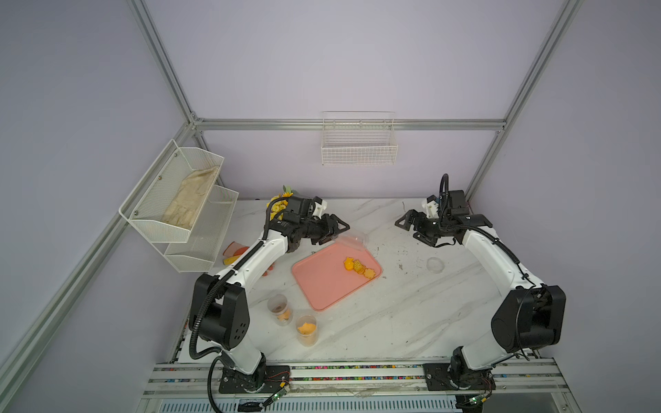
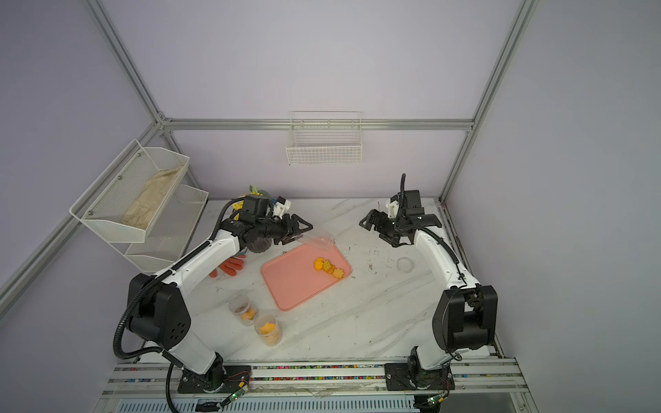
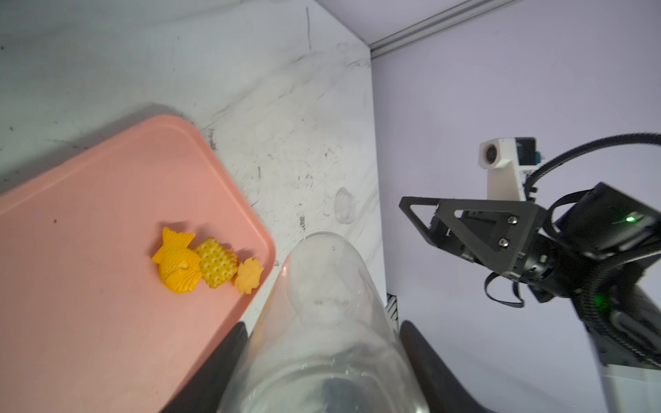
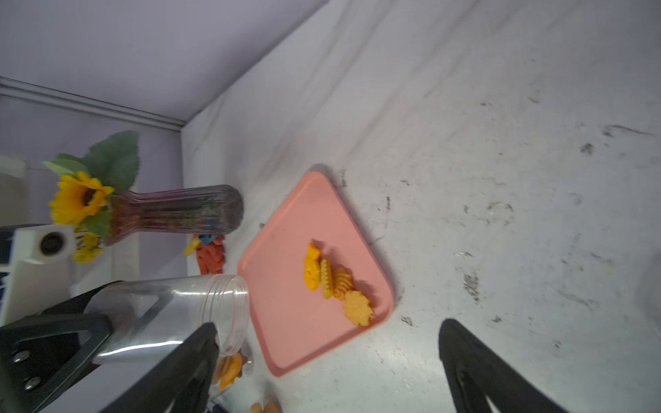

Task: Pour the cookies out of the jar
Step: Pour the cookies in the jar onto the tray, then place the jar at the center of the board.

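Left pincer (image 1: 333,232) clamped tipped jar (image 1: 353,239), seemingly empty; cookies (image 1: 358,267) lay on tray (image 1: 322,286) just beyond pincer tips. Right pincer (image 1: 407,230) gaped, empty. Pour apparently done.

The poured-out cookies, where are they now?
In both top views the cookies lie clustered on the pink tray, by its right corner, close to the mouth of the tilted jar.

High overhead pair, wrist close-ups sharing tray (image 3: 89,214)

The flat rectangular plastic tray (image 1: 322,286) was salmon pink, the small flat cookies (image 1: 358,266) orange-yellow, the tabletop (image 1: 411,314) white with grey veining.
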Available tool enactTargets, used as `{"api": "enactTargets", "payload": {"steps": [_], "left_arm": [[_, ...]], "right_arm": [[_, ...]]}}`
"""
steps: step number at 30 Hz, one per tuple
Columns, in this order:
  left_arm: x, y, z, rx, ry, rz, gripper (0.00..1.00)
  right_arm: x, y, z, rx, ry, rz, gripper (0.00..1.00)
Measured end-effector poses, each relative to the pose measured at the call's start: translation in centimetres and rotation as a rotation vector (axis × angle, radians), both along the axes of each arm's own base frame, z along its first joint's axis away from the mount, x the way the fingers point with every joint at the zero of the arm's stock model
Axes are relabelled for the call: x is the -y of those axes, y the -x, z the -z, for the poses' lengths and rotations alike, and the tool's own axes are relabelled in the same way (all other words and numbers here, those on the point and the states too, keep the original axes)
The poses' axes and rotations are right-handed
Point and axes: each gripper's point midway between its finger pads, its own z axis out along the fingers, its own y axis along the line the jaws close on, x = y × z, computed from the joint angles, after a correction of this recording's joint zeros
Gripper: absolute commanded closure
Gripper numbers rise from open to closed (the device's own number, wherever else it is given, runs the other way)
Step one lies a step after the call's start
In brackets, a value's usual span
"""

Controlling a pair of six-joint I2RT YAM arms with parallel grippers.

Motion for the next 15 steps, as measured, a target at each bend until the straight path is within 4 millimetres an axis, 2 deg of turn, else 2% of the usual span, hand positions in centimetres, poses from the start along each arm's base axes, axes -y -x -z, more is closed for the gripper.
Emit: {"api": "enactTargets", "payload": {"steps": [4,8,11,15], "left_arm": [[-1.2,-0.8,-3.8,0.034,0.146,-0.016,0.42],[-1.0,-0.5,-6.9,0.064,0.263,0.024,0.42],[-0.7,-0.1,-7.9,0.058,0.343,0.051,0.42],[-0.7,0.1,-8.6,0.036,0.417,0.067,0.42]], "right_arm": [[-2.1,-0.8,-3.6,0.049,-0.191,-0.036,0.03],[-3.5,-1.2,-6.8,0.082,-0.344,-0.068,0.03],[-4.4,-1.0,-8.4,0.086,-0.414,-0.096,0.03],[-7.0,0.1,-10.1,0.094,-0.48,-0.176,0.03]]}}
